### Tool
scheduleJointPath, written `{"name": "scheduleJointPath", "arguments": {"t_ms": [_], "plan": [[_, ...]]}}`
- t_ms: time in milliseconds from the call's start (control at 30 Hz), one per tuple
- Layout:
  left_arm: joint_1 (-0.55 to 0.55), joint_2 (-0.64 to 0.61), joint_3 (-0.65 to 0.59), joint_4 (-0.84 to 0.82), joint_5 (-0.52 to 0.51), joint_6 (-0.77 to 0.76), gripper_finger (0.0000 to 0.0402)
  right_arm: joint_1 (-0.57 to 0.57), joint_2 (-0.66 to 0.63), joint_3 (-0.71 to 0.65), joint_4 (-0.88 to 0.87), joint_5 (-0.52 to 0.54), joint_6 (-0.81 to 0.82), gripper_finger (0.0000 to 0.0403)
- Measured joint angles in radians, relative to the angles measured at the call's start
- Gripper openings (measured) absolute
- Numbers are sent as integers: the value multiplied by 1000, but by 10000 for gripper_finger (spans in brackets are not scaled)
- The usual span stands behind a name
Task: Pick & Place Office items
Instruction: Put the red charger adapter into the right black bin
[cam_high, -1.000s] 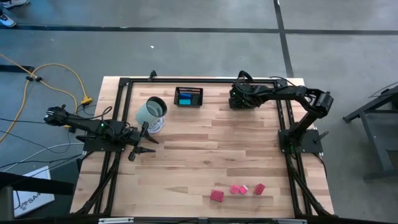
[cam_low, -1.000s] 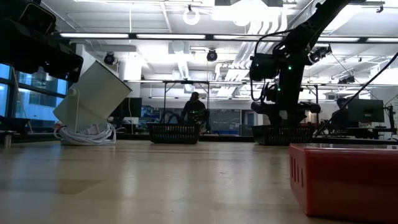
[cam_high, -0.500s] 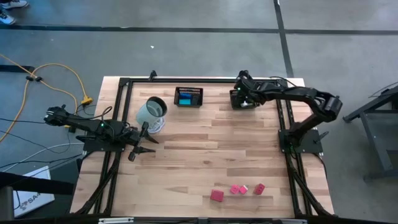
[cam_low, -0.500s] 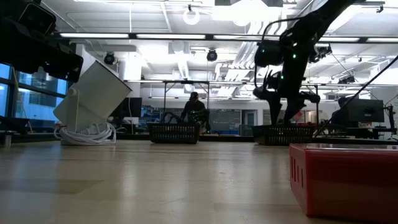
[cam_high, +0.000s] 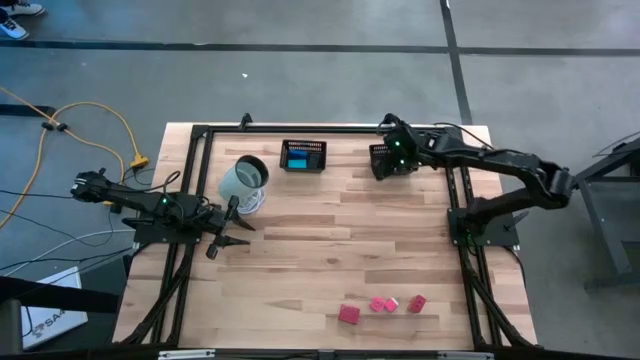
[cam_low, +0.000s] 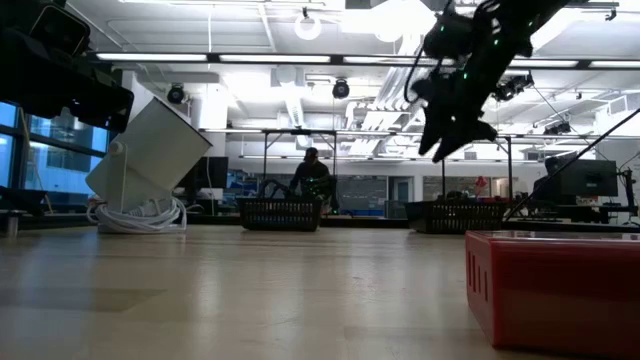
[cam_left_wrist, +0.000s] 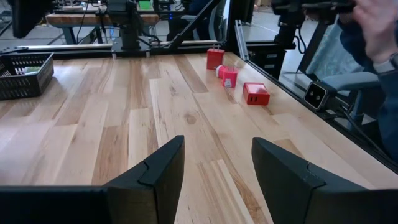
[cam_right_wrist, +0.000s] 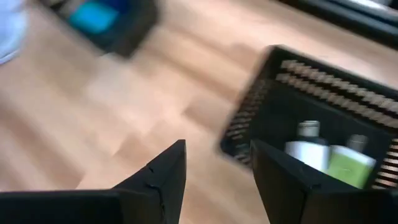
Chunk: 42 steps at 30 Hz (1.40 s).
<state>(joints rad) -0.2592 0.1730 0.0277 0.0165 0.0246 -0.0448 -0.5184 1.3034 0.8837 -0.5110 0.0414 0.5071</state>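
We find the right tool (cam_low: 452, 135) open and empty above the black mesh basket (cam_right_wrist: 323, 118) at the table's far edge, holding white and green blocky pieces (cam_right_wrist: 329, 155). 4 red blocks (cam_high: 380, 306) lie near the near edge. The left tool (cam_left_wrist: 214, 180) rests open, empty.

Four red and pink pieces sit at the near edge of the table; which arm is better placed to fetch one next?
Probably the right. Its gripper hangs open and empty over the right mesh basket, on the same side as the red pieces. The left gripper is open too, but at the left rail beside the white lamp.
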Motion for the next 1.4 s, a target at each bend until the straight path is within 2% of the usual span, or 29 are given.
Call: {"name": "scheduleJointPath", "arguments": {"t_ms": [200,500,933,1333,1400], "plan": [[0,0,0,0,0,0,180,104,-46,0,24,-79,-98,164],[0,0,0,0,0,0,180,279,-50,0,60,-203,-196,164],[0,0,0,0,0,0,180,542,-50,0,59,-200,-301,164],[0,0,0,0,0,0,180,696,-49,0,59,-196,-302,164],[0,0,0,0,0,0,180,720,-49,0,56,-164,-292,164]]}}
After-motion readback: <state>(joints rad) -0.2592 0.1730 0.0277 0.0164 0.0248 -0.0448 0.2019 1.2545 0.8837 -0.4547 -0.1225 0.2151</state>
